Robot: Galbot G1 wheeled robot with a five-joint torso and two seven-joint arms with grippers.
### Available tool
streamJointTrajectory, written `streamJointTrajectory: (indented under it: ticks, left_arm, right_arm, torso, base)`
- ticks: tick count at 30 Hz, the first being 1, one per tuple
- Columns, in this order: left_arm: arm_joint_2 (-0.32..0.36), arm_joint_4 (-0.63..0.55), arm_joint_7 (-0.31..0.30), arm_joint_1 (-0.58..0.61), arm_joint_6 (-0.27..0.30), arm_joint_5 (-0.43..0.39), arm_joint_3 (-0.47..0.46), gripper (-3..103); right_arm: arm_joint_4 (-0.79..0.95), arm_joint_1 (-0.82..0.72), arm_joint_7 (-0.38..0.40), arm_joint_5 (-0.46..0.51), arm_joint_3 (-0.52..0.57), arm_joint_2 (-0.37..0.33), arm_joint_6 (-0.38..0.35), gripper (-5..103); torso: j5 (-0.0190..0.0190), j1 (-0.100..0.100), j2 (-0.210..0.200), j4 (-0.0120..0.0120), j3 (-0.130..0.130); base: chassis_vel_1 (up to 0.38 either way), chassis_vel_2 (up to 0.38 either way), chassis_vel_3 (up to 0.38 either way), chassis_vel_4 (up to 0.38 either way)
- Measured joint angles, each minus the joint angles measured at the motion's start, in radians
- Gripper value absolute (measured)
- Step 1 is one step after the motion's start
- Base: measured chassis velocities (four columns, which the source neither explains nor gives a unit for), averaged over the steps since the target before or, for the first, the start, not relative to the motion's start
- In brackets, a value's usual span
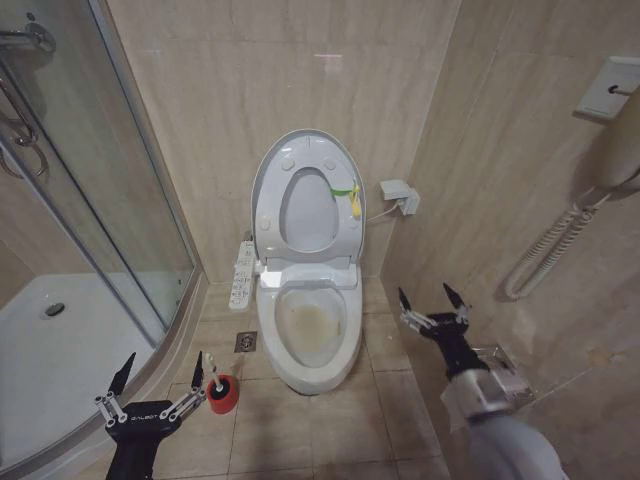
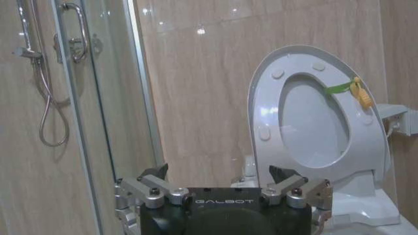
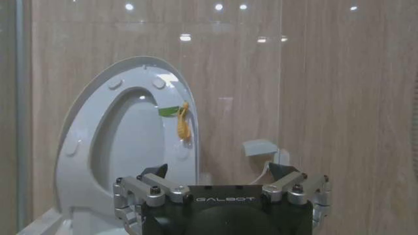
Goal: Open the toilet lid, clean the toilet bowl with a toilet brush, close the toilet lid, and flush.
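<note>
- The large smooth white plastic oval toilet lid [image 1: 268, 190] stands raised, near upright against the beige tiled wall [image 1: 220, 90], its long axis running up toward 12 o'clock in the head view and its underside with small round bumpers facing the robot.
- A white ring-shaped seat [image 1: 345, 215] is raised with it, lying against the lid; a yellow-green tag [image 1: 352, 196] hangs at its edge at about 3 o'clock.
- The white ceramic toilet bowl [image 1: 345, 340] lies open below, its long axis pointing from the wall toward 6 o'clock, with yellowish-brown staining on its inner bottom.
- The slim white-handled toilet brush [image 1: 213, 377] stands in a small red round holder cup [image 1: 222, 396] on the tiled floor [image 1: 330, 430], at about 8 o'clock from the bowl.
- The left gripper [image 1: 160, 385] hovers just beside the cup, fingers spread apart and holding nothing.
- The right gripper [image 1: 432, 302] hangs at 3 o'clock of the bowl, apart from it, fingers likewise spread and empty.
- A glass shower enclosure [image 1: 90, 200] stands at 9 o'clock.
</note>
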Motion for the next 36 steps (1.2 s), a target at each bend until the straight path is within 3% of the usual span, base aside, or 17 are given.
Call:
streamJointTrajectory:
  ticks: [6, 19, 36]
  left_arm:
    - [0.0, 0.0, 0.0, 0.0, 0.0, 0.0, 0.0, 100]
    - [0.0, 0.0, 0.0, 0.0, 0.0, 0.0, 0.0, 100]
    - [0.0, 0.0, 0.0, 0.0, 0.0, 0.0, 0.0, 100]
  right_arm:
    - [0.063, -0.12, -0.073, -0.041, 0.039, 0.084, 0.019, 100]
    - [0.118, -0.186, -0.078, -0.113, 0.013, 0.201, 0.025, 100]
    - [0.119, -0.182, -0.073, -0.114, 0.01, 0.203, 0.021, 100]
  torso:
    - [-0.0001, 0.0, 0.0, -0.0001, 0.0]
    - [-0.0001, 0.0, 0.0, 0.0001, 0.0]
    - [0.0001, 0.0, 0.0, 0.0001, 0.0]
  base:
    - [0.0, 0.0, 0.0, 0.0]
    - [0.0, 0.0, 0.0, 0.0]
    - [0.0, 0.0, 0.0, 0.0]
